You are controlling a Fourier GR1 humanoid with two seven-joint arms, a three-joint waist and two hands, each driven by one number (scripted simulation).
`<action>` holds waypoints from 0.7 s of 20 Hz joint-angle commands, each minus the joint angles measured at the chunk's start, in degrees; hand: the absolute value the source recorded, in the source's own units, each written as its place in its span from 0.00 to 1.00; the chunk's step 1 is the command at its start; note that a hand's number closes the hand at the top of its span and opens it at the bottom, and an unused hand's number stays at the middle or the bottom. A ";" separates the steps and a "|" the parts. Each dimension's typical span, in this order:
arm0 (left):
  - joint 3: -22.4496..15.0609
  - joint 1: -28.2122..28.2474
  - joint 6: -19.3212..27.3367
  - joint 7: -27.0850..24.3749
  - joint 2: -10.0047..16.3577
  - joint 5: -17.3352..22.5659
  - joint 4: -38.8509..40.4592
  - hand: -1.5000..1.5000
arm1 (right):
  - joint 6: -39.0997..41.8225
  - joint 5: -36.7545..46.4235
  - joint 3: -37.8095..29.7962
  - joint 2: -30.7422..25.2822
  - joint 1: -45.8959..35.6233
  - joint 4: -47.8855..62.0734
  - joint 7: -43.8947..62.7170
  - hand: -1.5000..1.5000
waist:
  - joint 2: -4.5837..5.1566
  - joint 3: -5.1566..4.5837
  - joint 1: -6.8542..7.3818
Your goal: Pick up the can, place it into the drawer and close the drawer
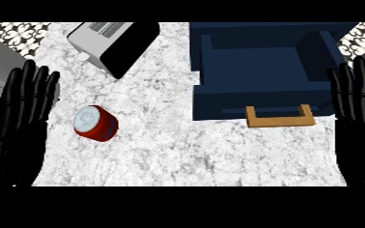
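A red can with a silver lid stands upright on the white marbled counter, left of centre. To its right, the dark blue drawer is pulled out and open, with a tan handle on its front edge. Nothing shows inside the drawer. My left hand rests open at the left edge, fingers up, just left of the can and apart from it. At the right edge my right hand is open too, fingers up, beside the drawer's right wall.
A grey and black toaster-like appliance lies tilted at the back left of the counter, above the can. A patterned floor shows at both top corners.
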 commanded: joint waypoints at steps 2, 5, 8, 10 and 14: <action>2.97 1.80 -3.00 -2.40 1.34 3.41 1.33 0.00 | 1.82 -2.22 -1.62 -0.85 2.51 0.56 -1.70 0.00 | -1.22 -0.45 1.63; 6.71 6.78 -6.83 -2.20 3.56 8.33 -1.73 0.00 | 2.53 -3.15 -0.16 -0.28 3.82 -2.99 -0.79 0.00 | -1.29 -0.46 1.78; 9.73 10.94 -0.85 10.27 2.14 9.09 3.33 0.00 | -1.00 -2.40 -3.31 -0.48 4.01 2.86 8.97 0.00 | -1.05 -0.45 2.52; 11.82 7.27 0.99 16.45 3.84 10.77 1.29 0.00 | -3.14 1.49 0.17 1.34 2.94 3.43 10.72 0.00 | -1.14 -0.44 2.22; 14.66 4.00 1.57 23.93 6.85 14.34 -0.98 0.00 | 0.06 -4.84 -6.56 -2.96 0.80 3.34 13.07 0.00 | -1.19 -0.42 1.75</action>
